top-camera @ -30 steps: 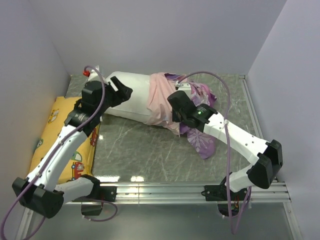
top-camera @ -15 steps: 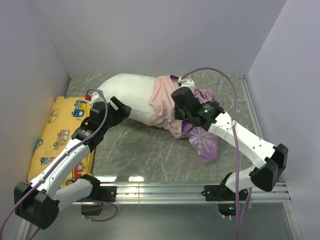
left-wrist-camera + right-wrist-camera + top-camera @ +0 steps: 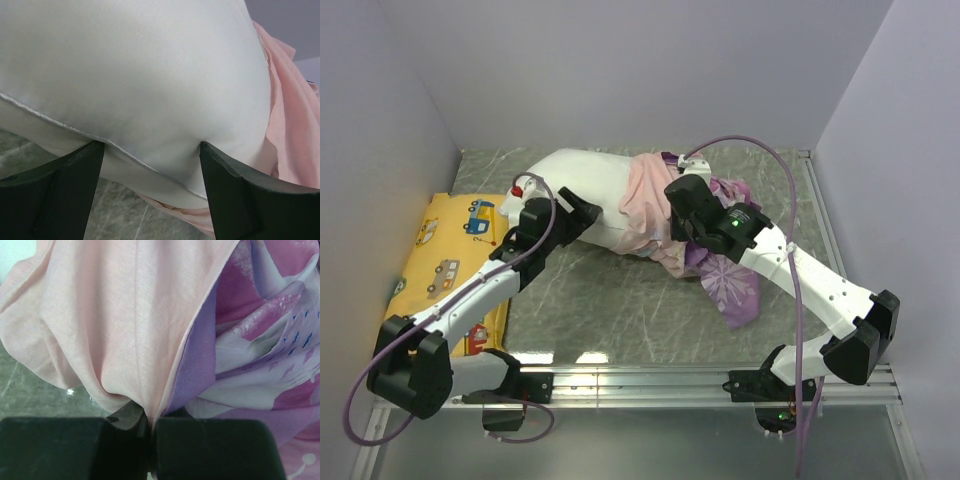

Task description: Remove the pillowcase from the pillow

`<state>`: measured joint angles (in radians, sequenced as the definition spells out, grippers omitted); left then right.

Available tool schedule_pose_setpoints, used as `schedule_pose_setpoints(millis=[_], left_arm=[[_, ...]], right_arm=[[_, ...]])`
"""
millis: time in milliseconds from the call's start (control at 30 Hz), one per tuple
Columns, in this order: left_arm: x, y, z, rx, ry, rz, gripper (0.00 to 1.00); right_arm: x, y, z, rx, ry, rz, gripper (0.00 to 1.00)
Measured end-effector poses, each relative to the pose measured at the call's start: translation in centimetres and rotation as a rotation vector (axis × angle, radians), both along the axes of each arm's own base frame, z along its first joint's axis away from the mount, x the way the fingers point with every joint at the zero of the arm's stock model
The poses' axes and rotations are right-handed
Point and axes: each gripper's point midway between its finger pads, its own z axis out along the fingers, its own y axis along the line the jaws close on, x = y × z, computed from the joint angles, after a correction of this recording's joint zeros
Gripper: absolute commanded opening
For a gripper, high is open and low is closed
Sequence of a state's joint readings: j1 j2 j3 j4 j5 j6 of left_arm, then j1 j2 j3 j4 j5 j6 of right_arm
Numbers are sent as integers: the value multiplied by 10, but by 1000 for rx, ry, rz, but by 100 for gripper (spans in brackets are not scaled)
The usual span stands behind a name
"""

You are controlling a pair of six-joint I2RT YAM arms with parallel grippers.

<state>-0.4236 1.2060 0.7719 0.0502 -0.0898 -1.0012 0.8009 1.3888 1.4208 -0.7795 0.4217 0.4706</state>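
The right tool (image 3: 150, 422) is pinching a fold of the pillowcase (image 3: 725, 285) between fingers pressed together, where the pale pink reverse is meeting the purple print. The left tool (image 3: 150, 150) is standing wide, its two dark fingers (image 3: 65, 185) straddling the seamed edge of the pillow (image 3: 575, 175) and pressing into it, with the white bulk swelling between them.

The table (image 3: 610, 300), grey and marbled, is carrying everything. In the top view the pillow is lying toward 12 o'clock, running from 10 o'clock across to the middle, plump and white, its left part bare. The pillowcase is bunching over the pillow's right end: the pale pink reverse is draping over the white at about 12 o'clock, and the purple, snowflake-printed side is trailing down toward 4 o'clock onto the table. A yellow pillow (image 3: 440, 250) with cartoon vehicles is lying along the 9 o'clock edge, partly under the left arm and near the white pillow's left end.
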Motion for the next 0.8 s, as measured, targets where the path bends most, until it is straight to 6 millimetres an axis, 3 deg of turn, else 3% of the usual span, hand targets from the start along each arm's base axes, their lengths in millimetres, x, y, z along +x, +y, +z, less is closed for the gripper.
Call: schedule_pose_setpoints(millis=[67,133,200,233,433,567,700,800], left_arm=[[2,-4,-5,-11,13,3,58],[4,-8,-10,-18,32,11,21],[8,-11,-13,-13,41,15,4],[12,-12,-13,-6,46,18,1],[22,-13,3,29,24,26,1],[10,-14,22,67,1,7,1],[-16,-27,60,103,-60,-48,1],[-32,-34,94,99,-116,-89,0]], right_arm=[[0,0,0,0,1,1,0],[0,0,0,0,1,1,0],[0,0,0,0,1,1,0],[0,0,0,0,1,1,0],[-1,-2,4,5,-9,-2,0],[-7,-7,16,25,-28,0,0],[-16,-19,41,45,-60,-4,0],[-17,-26,74,75,-124,-14,0]])
